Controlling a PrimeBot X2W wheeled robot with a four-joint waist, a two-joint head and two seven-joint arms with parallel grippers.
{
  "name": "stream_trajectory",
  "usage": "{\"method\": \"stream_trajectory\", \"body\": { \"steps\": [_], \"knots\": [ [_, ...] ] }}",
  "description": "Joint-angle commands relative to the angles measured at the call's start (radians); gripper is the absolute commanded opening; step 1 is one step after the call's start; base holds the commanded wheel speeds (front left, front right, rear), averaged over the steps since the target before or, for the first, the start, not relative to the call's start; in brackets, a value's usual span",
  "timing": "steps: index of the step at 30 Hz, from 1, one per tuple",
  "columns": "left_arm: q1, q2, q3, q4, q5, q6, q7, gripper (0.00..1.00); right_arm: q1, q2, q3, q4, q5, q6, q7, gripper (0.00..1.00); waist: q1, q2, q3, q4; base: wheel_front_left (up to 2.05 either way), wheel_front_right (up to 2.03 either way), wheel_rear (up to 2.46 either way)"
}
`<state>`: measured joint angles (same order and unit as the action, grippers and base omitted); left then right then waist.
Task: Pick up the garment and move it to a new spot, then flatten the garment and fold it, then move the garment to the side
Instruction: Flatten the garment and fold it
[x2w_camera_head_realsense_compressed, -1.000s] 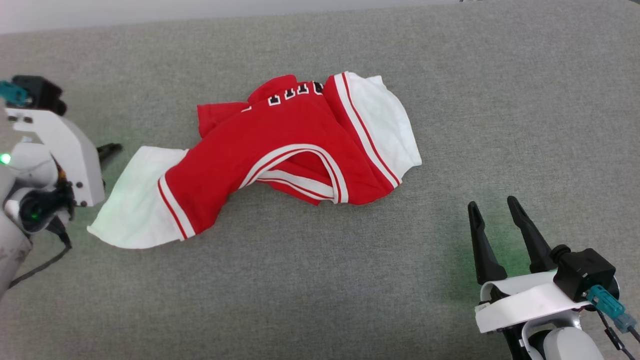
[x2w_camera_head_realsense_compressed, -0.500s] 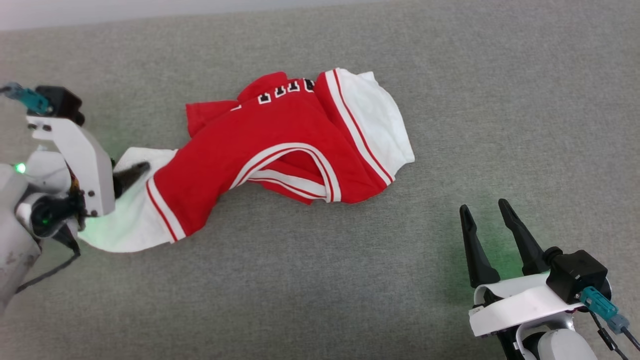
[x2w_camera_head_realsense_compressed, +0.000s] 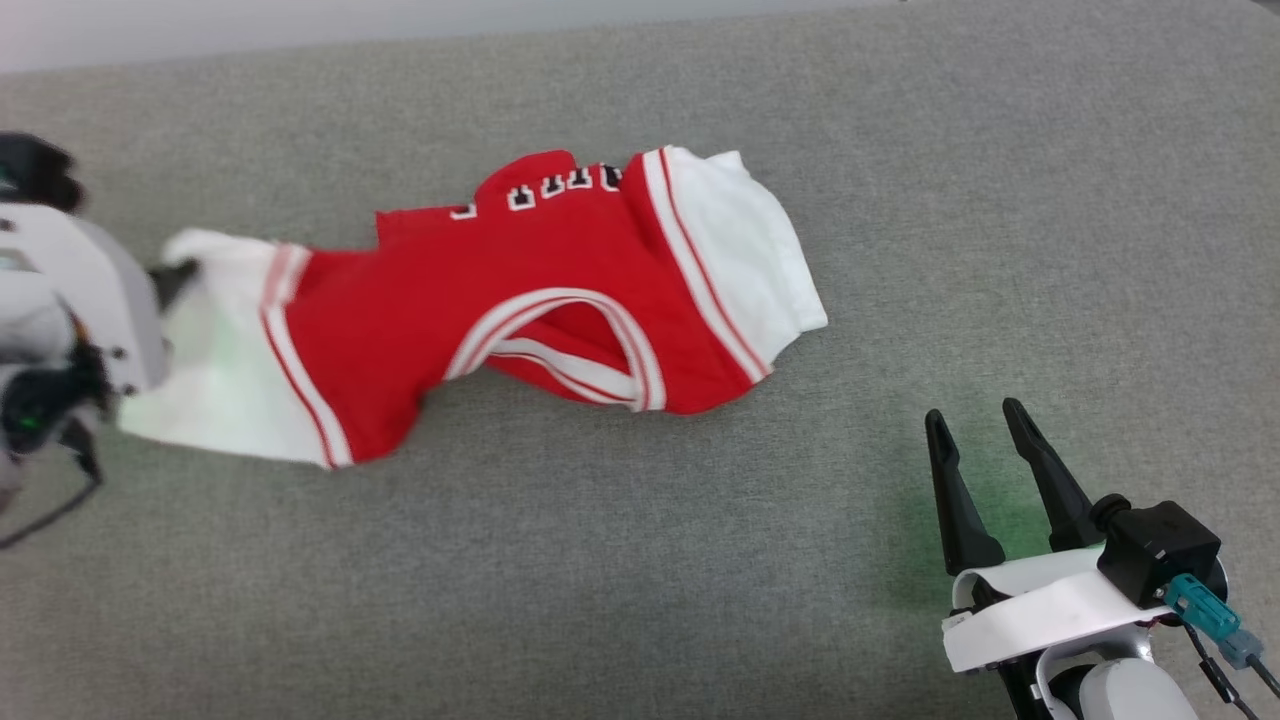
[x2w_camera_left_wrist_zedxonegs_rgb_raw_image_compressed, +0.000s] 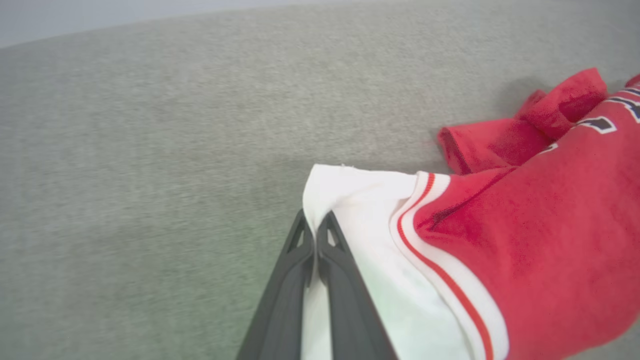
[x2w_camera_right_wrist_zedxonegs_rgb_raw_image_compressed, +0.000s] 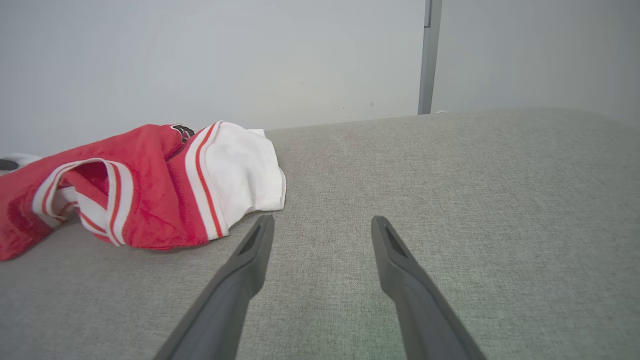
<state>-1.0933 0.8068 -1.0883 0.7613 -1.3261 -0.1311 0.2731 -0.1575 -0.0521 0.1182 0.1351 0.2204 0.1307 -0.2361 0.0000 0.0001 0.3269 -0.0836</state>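
Garment (x2w_camera_head_realsense_compressed: 540, 290) lay crumpled on the grey cloth-covered table (x2w_camera_head_realsense_compressed: 640, 600), in the table's far half and toward its left side. Its long axis ran across the table from left to right, tilting slightly away from the near edge at the right end. One white sleeve (x2w_camera_head_realsense_compressed: 210, 370) pointed at the table's left edge; the other white sleeve (x2w_camera_head_realsense_compressed: 745, 250) pointed toward the table's middle. The striped neck opening (x2w_camera_head_realsense_compressed: 560, 345) faced the table's near edge, and the black lettering (x2w_camera_head_realsense_compressed: 545, 188) sat along the garment's far side, partly folded under.

At the table's left edge, the left gripper (x2w_camera_left_wrist_zedxonegs_rgb_raw_image_compressed: 315, 235) was clenched on the hem of the left-pointing sleeve, with a strip of white cloth pinched between its dark fingers (x2w_camera_left_wrist_zedxonegs_rgb_raw_image_compressed: 290, 280). In the head view that sleeve looked blurred and drawn out toward the gripper.

Near the table's front right corner, the right gripper (x2w_camera_head_realsense_compressed: 985, 425) hung well apart from the garment, its fingers (x2w_camera_right_wrist_zedxonegs_rgb_raw_image_compressed: 250, 260) spread wide with nothing between them, tips pointing toward the table's far edge. A pale wall (x2w_camera_right_wrist_zedxonegs_rgb_raw_image_compressed: 200, 60) rose beyond that far edge.
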Motion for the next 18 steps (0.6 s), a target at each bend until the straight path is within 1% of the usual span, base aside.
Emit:
{"method": "stream_trajectory", "body": {
  "steps": [1,4,7,8,10,11,14,18],
  "knots": [
    [-0.007,0.004,0.0,0.02,0.01,0.001,-0.013,0.0,0.003,0.002,0.0,-0.002,-0.002,0.0,0.001,1.0,0.0,-0.0001,-0.004,0.004,0.0,0.0,0.0],
    [-0.023,0.0,-0.01,0.085,0.035,0.001,-0.042,0.0,0.002,0.002,0.002,-0.001,-0.003,0.0,0.002,1.0,0.0,-0.0001,-0.008,0.01,0.0,0.0,0.0],
    [-0.018,-0.021,-0.017,0.128,0.04,0.001,-0.053,0.01,0.003,0.002,0.004,0.0,-0.001,0.0,0.004,1.0,0.0,-0.0001,-0.012,0.011,0.0,0.0,0.0],
    [-0.013,-0.026,-0.019,0.14,0.037,0.001,-0.056,0.15,0.003,0.002,0.005,0.0,0.0,0.0,0.005,1.0,0.0,-0.0001,-0.012,0.012,0.0,0.0,0.0],
    [-0.004,-0.034,-0.022,0.158,0.033,0.001,-0.065,0.48,0.005,0.002,0.005,0.002,0.002,0.0,0.005,1.0,0.0,-0.0001,-0.017,0.012,0.0,0.0,0.0],
    [-0.002,-0.038,-0.024,0.166,0.033,0.001,-0.071,1.0,0.006,0.002,0.005,0.002,0.001,0.0,0.006,1.0,0.0,-0.0001,-0.019,0.012,0.0,0.0,0.0],
    [0.003,-0.049,-0.021,0.175,0.031,0.001,-0.111,1.0,0.008,0.002,0.003,0.002,-0.004,0.0,0.01,1.0,0.0,-0.0001,-0.032,0.012,0.0,0.0,0.0],
    [0.037,-0.051,-0.001,0.161,0.014,0.001,-0.228,1.0,0.019,0.002,-0.002,0.0,-0.012,0.0,0.016,1.0,0.0,-0.0001,-0.058,0.016,0.0,0.0,0.0]
  ]
}}
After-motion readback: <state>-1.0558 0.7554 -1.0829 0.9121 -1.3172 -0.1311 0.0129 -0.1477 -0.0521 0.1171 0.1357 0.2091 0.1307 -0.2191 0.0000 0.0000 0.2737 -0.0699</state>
